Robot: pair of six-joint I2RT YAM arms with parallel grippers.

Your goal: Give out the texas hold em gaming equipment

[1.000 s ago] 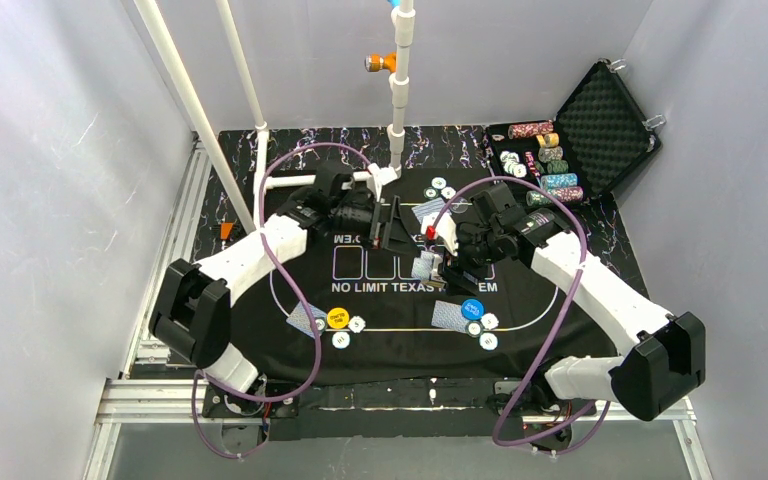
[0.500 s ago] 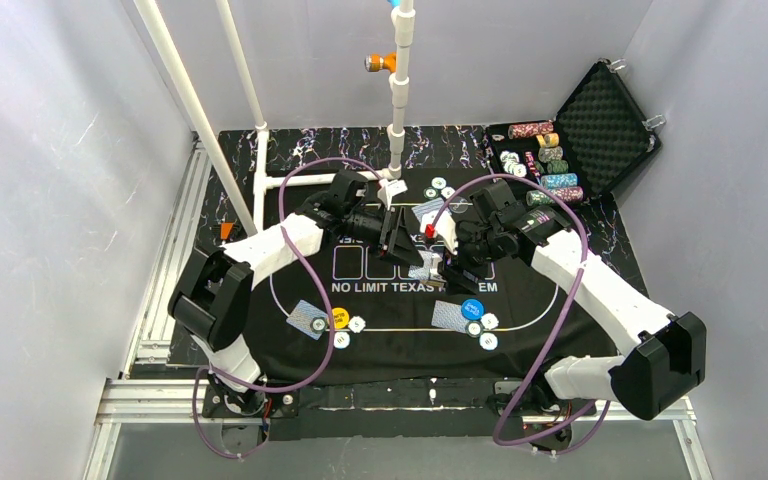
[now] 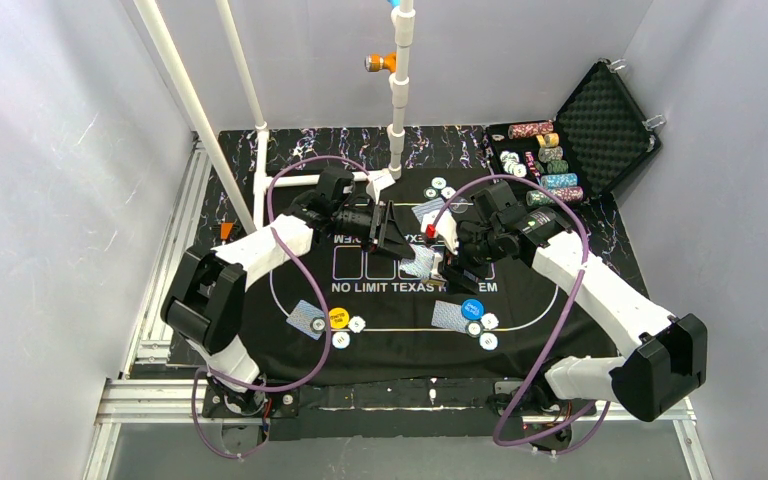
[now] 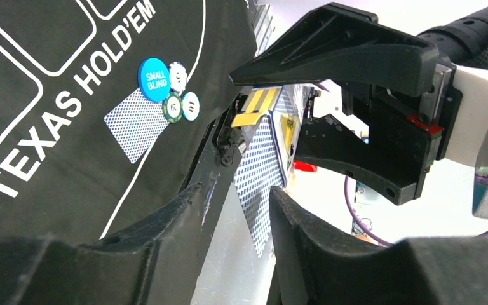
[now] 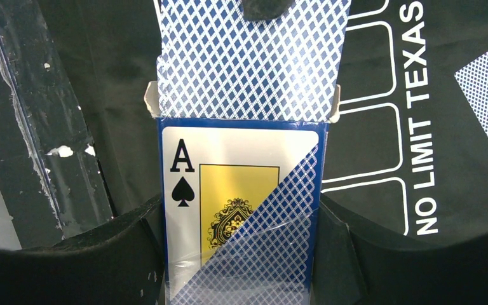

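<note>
Right end effector (image 5: 241,254) clamps deck box (image 5: 241,190); left end effector (image 4: 235,194) (around card (image 4: 257,171)): grip unclear.

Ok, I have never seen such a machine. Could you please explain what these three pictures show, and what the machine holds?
These are two robot arms side by side, each ending in a two-finger gripper. One picture is taken from above and behind them. The other two come from small cameras on the wrists.

On the black mat lie small chips, a yellow button, a blue button and several face-down cards. An open case at the far right holds chip stacks.

The right gripper holds a card box. One card sticks out of it, between the fingers of the left gripper. I cannot tell whether they already pinch it.
</note>
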